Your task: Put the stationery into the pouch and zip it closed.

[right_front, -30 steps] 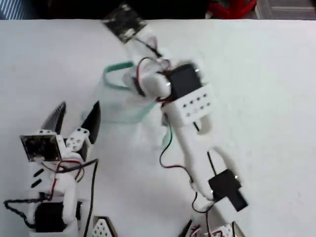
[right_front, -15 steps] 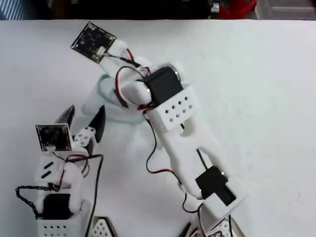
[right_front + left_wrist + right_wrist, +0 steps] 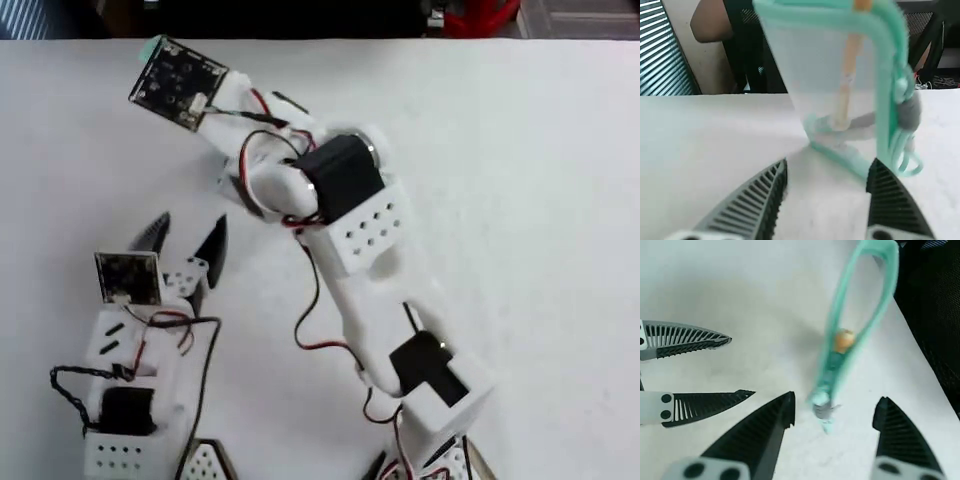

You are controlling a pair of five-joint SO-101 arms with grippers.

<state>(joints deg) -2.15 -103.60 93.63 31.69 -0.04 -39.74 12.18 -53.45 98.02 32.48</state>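
While the pouch stands free: the pouch point(image 3: 840, 65) rests on one narrow end on the desk point(image 3: 700, 135), and neither gripper touches it.
Left gripper point(image 3: 827, 197): fingers spread wide and empty, low over the desk, near the pouch's broad clear face.
Right gripper point(image 3: 832, 437): fingers spread wide and empty, facing the pouch's thin teal edge.
Contents: a pencil point(image 3: 847, 75) stands inside, roughly along the pouch's length. What lies at the bottom I cannot tell.
Long axis: close to upright, leaning a little, with the zip edge running up one side.
Zip: the grey pull point(image 3: 908, 111) sits partway down that side, above a teal loop point(image 3: 905, 160). The teal edges look parted above the pull, so I judge the closing not yet done.
Step in hand: probably steadying the pouch and drawing the zip shut.
Doing it well: one gripper should pinch the pouch low, beside the pull, to anchor it. The other should take the pull and draw it straight along the edge, not across it. Unanchored, the pouch looks likely to topple.
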